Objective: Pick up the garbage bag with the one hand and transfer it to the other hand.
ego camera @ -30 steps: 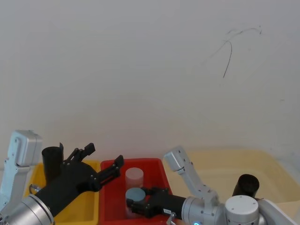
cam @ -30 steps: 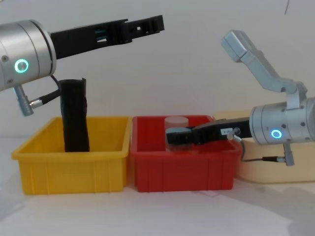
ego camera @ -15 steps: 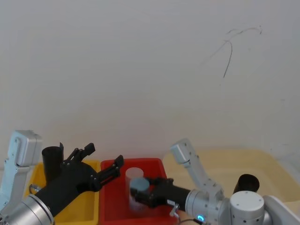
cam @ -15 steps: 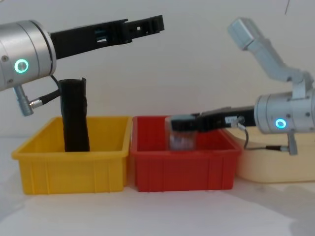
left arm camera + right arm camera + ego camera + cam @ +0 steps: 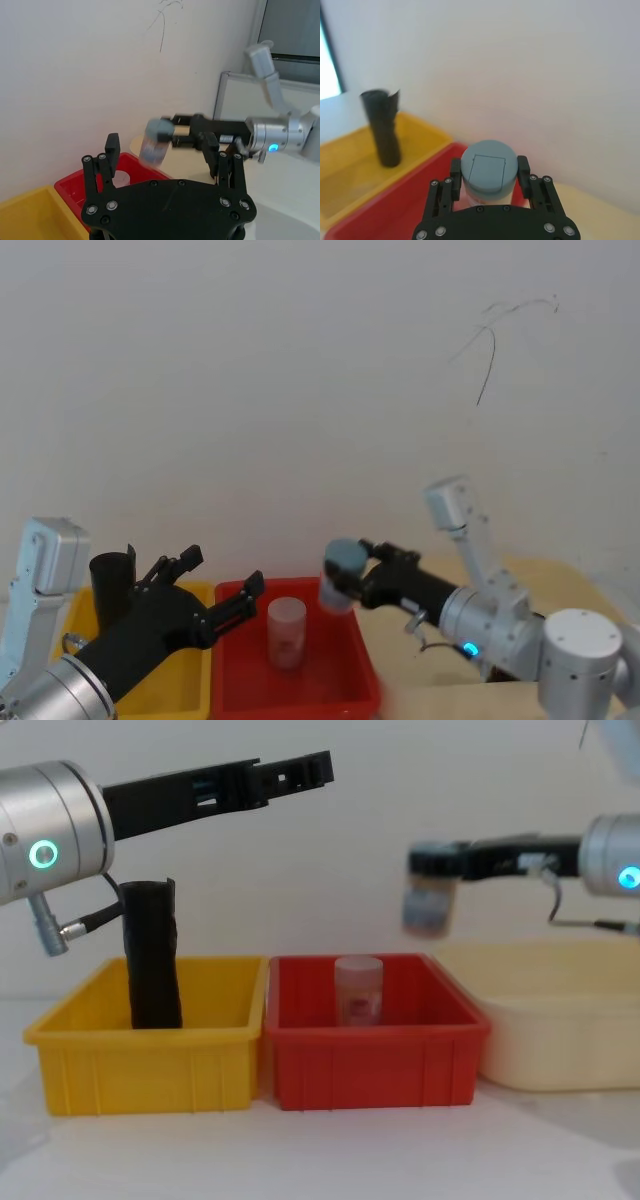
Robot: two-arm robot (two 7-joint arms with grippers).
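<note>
The garbage bag [image 5: 152,955] is a black crinkled roll standing upright in the yellow bin [image 5: 140,1070]; it also appears in the head view [image 5: 110,585] and the right wrist view [image 5: 384,127]. My left gripper [image 5: 315,768] hangs open, high above and to the right of the bag, over the seam between the yellow and red bins [image 5: 222,575]. Nothing is between its fingers. My right gripper [image 5: 432,858] is shut on a blue-lidded jar [image 5: 428,908], held in the air above the red bin's right wall [image 5: 340,575] [image 5: 488,172].
A clear jar [image 5: 358,988] stands in the red bin [image 5: 370,1065], which sits between the yellow bin and a cream tub [image 5: 560,1030] on the right. A white wall rises close behind the bins.
My right gripper has lifted the blue-lidded jar out of the red bin, up and to the right. The left arm and the garbage bag have stayed still.
</note>
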